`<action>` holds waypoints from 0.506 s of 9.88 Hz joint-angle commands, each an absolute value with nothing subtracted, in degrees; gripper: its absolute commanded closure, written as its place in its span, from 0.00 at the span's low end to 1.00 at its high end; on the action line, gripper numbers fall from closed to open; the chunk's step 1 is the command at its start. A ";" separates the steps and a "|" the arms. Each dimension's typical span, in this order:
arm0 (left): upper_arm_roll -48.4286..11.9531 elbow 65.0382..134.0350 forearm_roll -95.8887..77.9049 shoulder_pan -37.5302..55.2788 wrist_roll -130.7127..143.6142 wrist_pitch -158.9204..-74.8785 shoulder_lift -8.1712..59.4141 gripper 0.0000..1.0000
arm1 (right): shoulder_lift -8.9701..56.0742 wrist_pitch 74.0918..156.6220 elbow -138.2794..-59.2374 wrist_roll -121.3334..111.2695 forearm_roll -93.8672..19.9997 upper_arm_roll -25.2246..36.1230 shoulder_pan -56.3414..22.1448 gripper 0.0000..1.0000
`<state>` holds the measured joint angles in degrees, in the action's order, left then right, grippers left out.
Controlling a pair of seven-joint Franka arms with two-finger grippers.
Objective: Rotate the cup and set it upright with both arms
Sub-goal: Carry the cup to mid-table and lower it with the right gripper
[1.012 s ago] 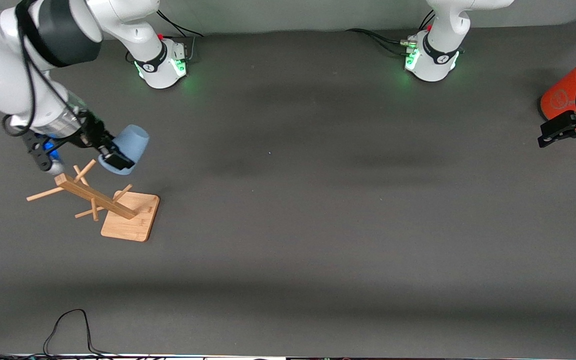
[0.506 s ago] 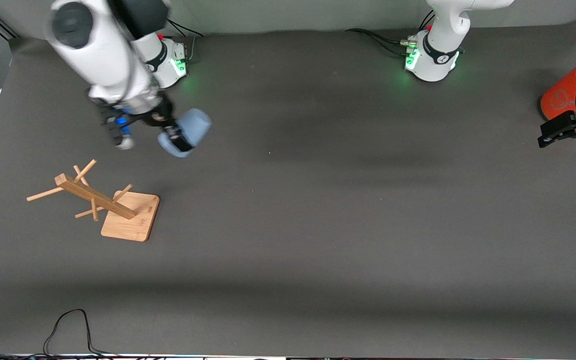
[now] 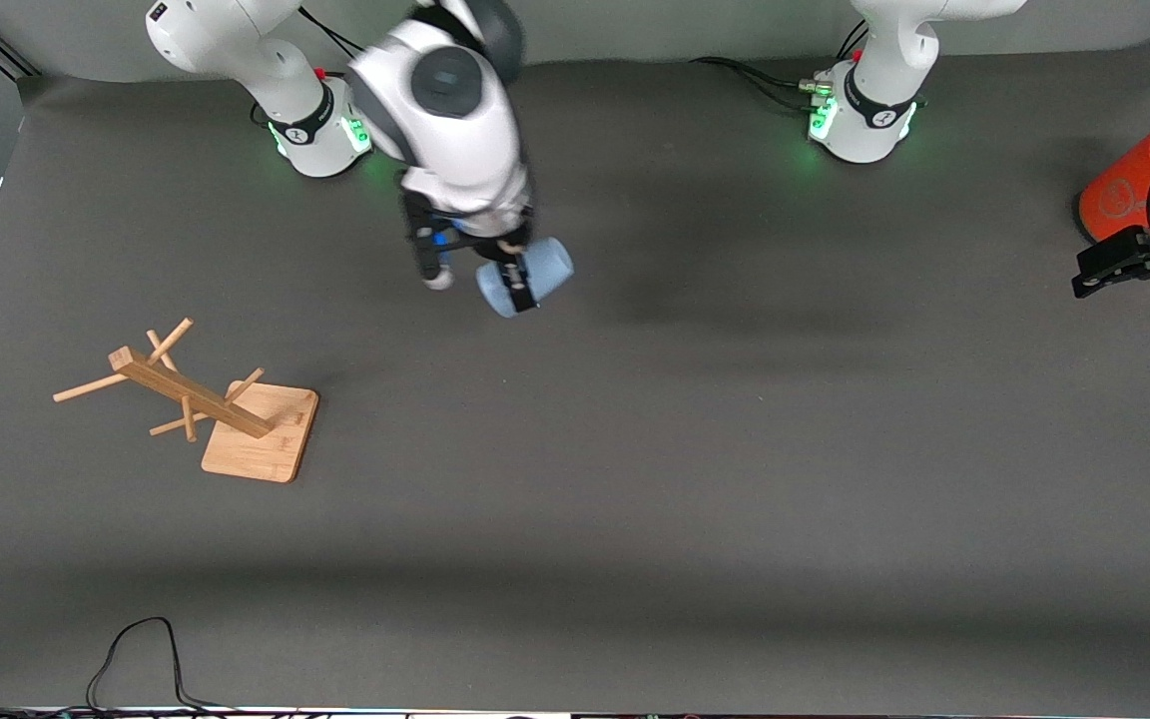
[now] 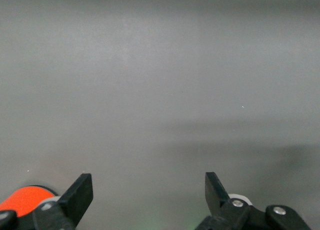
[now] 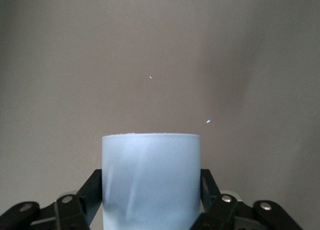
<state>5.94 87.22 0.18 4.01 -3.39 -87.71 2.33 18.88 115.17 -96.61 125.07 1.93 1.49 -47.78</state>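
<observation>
My right gripper (image 3: 518,283) is shut on the light-blue cup (image 3: 535,272) and holds it tilted on its side in the air over the table's middle, near the robots' bases. In the right wrist view the cup (image 5: 151,180) fills the space between both fingers (image 5: 92,192). My left gripper (image 3: 1129,262) is open and empty at the left arm's end of the table, beside the orange can. In the left wrist view its gripper (image 4: 149,195) stands wide apart over bare grey table.
A wooden cup rack (image 3: 191,399) on a square base (image 3: 271,449) stands toward the right arm's end. A large orange can (image 3: 1139,185) with a grey lid stands at the left arm's end; it also shows in the left wrist view (image 4: 25,200). A black cable (image 3: 136,649) lies at the front edge.
My right arm has swung from over the wooden rack toward the table's middle, carrying the cup with it. The left arm has not moved.
</observation>
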 commanded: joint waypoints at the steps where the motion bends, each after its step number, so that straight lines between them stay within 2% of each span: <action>1: 6.06 86.40 0.18 4.13 -3.60 -86.84 2.46 0.00 | 31.51 114.35 -85.02 137.68 4.65 2.28 -52.19 0.45; 4: 6.06 86.40 0.18 4.13 -3.52 -86.75 2.46 0.00 | 41.98 114.26 -76.93 149.38 4.92 2.28 -54.75 0.45; 5: 6.06 86.40 0.18 4.13 -3.34 -86.66 2.46 0.00 | 44.10 114.34 -76.56 151.68 4.83 2.29 -55.02 0.45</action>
<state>5.93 87.21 0.18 4.01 -3.39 -87.70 2.33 39.96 115.75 -81.15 147.31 4.08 1.57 -54.07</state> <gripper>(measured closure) 0.000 0.185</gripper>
